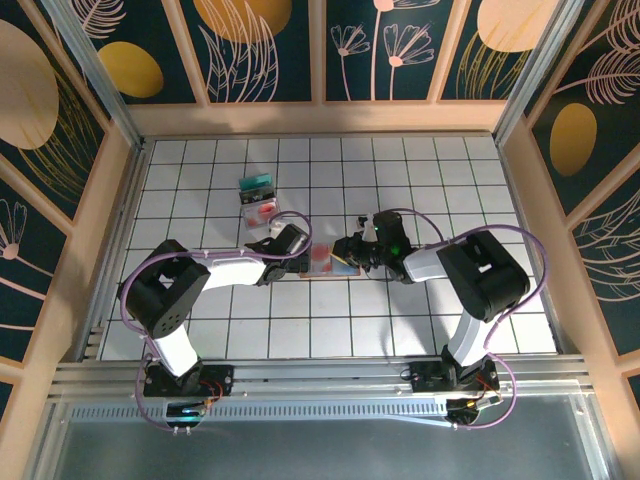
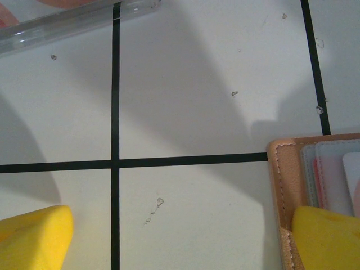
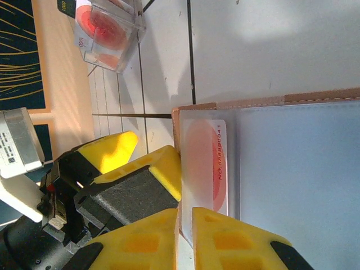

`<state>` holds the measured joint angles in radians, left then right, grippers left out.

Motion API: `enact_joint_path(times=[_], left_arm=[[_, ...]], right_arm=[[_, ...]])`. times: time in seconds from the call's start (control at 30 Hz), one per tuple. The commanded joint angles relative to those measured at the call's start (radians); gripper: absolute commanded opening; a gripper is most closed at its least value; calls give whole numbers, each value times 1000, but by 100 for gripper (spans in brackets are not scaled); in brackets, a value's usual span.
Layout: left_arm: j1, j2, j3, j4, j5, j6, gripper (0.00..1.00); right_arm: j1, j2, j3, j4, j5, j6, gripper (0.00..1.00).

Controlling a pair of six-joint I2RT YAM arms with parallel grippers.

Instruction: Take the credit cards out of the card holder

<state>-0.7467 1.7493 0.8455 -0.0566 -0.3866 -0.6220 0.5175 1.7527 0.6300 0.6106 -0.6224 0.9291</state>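
reaching for a card point(image 3: 205, 163) in the holder point(image 3: 292, 157): right gripper point(image 3: 185, 228) nearly shut at its end, nothing in it yet, left gripper point(image 2: 180, 242) spread wide, bracing the holder; next, open and close on the card.

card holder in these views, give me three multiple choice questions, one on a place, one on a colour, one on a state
1. Where does the open pinkish-brown folding card holder lie?
A. on the white tiled table, between the left gripper and the right gripper
B. against the far wall
C. on the metal rail by the arm bases

2. What colour is the plastic card showing in its pocket?
A. plain teal
B. white with a red circle
C. black

3. How is the left gripper set?
A. wide open
B. shut on a card
C. lifting the holder off the table

Answers: 1 A, the top view shows it flat between the two grippers. 2 B, the right wrist view shows the red circle on white. 3 A, the left wrist view shows its yellow fingers far apart, one over the holder's edge.
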Motion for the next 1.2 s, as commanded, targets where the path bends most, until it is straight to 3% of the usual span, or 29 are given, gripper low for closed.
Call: enact_joint_path(times=[0.0,0.47,0.8,1.17], left_arm=[[-6,15,-6,-72,-12,1,99],[-6,24,-8,-68,-5,-2,99],[-6,35,-10,-68,-1,-2,99],[-6,41,-7,-68,5,-2,99]], right_arm=[[-4,-19,-5,15,3,11,16],[59,-11,110,-277,144,-117,21],[70,7,134,-350,197,-136,22],[81,32,143,-324,177,-133,22]])
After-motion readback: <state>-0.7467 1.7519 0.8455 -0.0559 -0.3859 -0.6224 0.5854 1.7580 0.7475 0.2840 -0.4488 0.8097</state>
